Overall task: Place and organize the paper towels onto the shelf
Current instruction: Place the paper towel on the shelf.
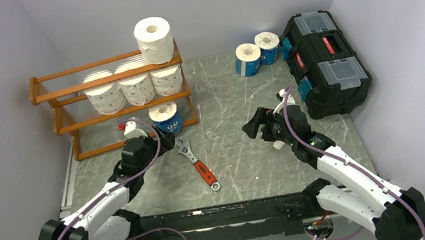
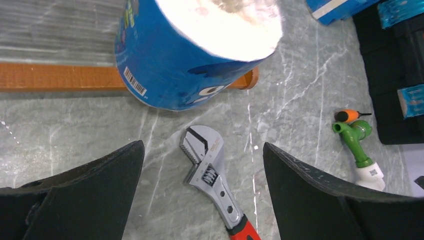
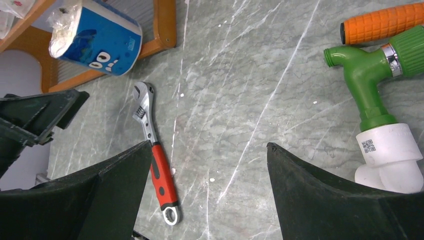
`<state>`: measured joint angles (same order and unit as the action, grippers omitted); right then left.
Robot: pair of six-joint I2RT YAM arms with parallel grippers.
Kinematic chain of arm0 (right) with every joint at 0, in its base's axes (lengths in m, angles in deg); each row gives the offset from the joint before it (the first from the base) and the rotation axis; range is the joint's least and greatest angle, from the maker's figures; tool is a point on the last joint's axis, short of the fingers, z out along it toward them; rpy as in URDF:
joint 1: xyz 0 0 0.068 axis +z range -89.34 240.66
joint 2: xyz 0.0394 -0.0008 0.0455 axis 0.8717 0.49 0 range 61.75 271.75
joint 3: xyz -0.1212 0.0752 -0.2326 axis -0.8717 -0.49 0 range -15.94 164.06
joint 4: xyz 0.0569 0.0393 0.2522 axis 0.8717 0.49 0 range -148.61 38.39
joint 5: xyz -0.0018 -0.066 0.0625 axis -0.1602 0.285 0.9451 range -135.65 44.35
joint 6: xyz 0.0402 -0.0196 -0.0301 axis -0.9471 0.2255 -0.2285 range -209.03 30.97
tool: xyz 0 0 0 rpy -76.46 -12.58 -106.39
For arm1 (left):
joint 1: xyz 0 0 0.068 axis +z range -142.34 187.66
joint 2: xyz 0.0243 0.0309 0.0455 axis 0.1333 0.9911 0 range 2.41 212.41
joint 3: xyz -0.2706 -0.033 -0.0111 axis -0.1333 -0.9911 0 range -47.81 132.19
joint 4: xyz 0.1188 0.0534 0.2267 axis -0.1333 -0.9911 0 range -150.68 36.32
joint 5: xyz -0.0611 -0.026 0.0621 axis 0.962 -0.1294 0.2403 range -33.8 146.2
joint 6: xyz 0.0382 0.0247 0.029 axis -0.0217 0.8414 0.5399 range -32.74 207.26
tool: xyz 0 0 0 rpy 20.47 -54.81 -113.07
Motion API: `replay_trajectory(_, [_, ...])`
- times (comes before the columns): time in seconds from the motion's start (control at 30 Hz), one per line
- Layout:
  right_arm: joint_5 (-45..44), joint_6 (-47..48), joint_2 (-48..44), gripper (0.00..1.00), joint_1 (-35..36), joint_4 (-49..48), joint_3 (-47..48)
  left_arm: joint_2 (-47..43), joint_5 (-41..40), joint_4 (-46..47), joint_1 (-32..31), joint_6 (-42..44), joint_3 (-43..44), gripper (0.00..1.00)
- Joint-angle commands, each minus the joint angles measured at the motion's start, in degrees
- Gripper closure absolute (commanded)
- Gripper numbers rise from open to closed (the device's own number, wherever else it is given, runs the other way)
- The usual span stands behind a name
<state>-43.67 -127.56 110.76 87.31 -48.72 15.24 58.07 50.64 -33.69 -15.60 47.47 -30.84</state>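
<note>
1. The left gripper [image 2: 203, 144] and right gripper [image 3: 209, 144] both gape wide, holding nothing.
2. Five paper rolls [image 1: 135, 84] are at the shelf [image 1: 61, 89]; two blue rolls [image 1: 248, 59] stand by the toolbox [image 1: 327, 63].
3. They look light, soft and crushable, so pinch gently across the sides.

Top tier: one roll [image 1: 154, 39] stands at the right end of the shelf [image 1: 67, 89]; rails left of it are free.
Middle tier: three rolls [image 1: 128, 86] stand side by side on the right; the left end is free.
Bottom tier: blue roll [image 1: 166, 118] at the right end; the rest is free.
Table centre: wrench [image 1: 198, 163] lies diagonally just in front of the blue roll; bare surface to its right.
Back centre: two blue rolls [image 1: 257, 52] stand together, just left of the toolbox [image 1: 324, 60].
Right side: toolbox blocks the back corner; green fitting [image 3: 372, 75] and orange handle [image 3: 385, 22] lie near its front.
Left side: wall close to the shelf end.
</note>
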Motion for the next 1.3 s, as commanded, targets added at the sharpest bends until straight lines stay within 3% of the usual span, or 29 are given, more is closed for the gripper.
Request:
replay_trajectory(0.0, [-0.26,1.09,-1.46,0.13,-0.22,-1.37,0.05,3.3,-0.46,4.14,0.33,-1.76,1.36,0.06])
replay_trajectory(0.57, [-0.96,1.43,-2.37,0.13,-0.2,-0.46,-0.36,19.13,-4.46,10.47,0.33,2.47,9.21,0.12])
replay_trajectory(0.83, [-1.5,1.73,-2.77,0.13,-0.21,0.43,-0.3,25.63,-3.57,12.39,0.45,3.21,13.18,0.26])
replay_trajectory(1.27, [-1.86,2.14,-2.71,0.13,-0.21,0.96,-0.26,32.14,-4.22,13.88,0.42,2.6,17.22,0.3])
